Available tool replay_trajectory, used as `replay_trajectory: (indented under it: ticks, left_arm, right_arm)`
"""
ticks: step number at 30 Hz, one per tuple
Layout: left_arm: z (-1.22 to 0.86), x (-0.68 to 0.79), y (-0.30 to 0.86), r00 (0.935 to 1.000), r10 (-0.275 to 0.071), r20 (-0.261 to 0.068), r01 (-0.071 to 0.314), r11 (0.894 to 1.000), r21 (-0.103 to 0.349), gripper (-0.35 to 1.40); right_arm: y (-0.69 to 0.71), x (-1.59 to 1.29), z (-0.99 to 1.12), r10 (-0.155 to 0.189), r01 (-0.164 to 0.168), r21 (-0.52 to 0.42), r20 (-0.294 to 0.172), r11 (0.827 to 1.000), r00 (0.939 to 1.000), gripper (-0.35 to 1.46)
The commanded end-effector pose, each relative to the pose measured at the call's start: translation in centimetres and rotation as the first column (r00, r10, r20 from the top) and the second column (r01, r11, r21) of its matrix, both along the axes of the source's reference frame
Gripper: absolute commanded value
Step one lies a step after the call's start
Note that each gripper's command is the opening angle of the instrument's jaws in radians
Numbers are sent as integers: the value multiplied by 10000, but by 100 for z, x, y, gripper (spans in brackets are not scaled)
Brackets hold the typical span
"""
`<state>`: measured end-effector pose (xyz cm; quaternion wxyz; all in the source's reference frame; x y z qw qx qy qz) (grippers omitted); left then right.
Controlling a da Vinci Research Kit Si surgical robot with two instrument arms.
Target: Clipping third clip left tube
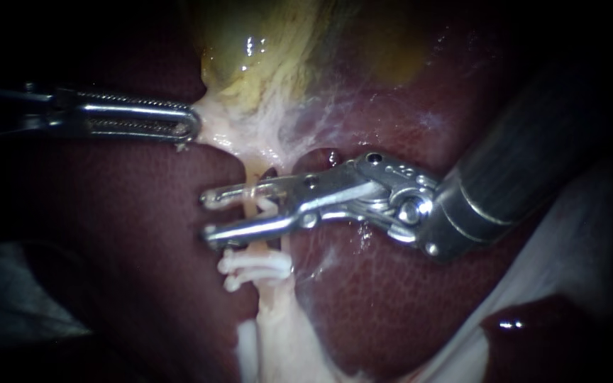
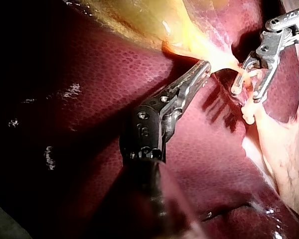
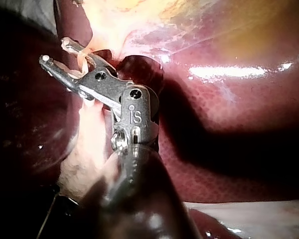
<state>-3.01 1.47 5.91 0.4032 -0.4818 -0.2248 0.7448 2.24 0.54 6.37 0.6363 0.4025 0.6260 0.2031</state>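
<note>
— Where was the tube?

— The tube (image 1: 251,208) ran down from the pale tissue (image 1: 250,135) below the gallbladder (image 1: 264,42) and on across the liver (image 1: 363,298). It passed straight through the gap of the right instrument (image 1: 207,214).

— So that claw was spread?

— Yes, spread, with one half on each side of the tube and a clear gap at the tips. It was not pressed down on the tube.

— Any clips on it?

— Two white clips (image 1: 253,269) sat across the tube, close together, just beyond the claw on the side away from the gallbladder.

— And the left instrument?

— The left instrument (image 1: 191,124) came in level, apart from the right one. Its claw was pressed together on the edge of the pale tissue at the gallbladder's neck, pinching it. The left wrist view showed that tip against the same strand, which was stretched taut towards the tube.
</note>
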Motion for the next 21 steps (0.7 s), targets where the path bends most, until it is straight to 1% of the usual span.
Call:
replay_trajectory:
  ticks: [1,6,9,13,21]
  left_arm:
    - [0,0,0,10000,2,1,-2,10000,-1,-35]
    - [0,0,0,10000,1,1,-1,10000,-1,-35]
    - [0,0,0,10000,1,1,-1,10000,0,-35]
    - [0,0,0,10000,1,1,-1,10000,-1,-35]
    - [0,0,0,10000,1,1,-1,10000,0,-35]
  right_arm:
    - [0,0,0,-11,11,-4,-8,10000,10000,-2]
    - [-1,-2,1,-25,25,-11,-16,10000,10000,-35]
    - [-2,-3,2,-13,13,-11,-39,10000,10000,-35]
    - [-1,-3,4,-133,134,-76,160,9999,9998,-35]
    - [-1,-3,6,-158,159,-76,141,9998,9998,-35]
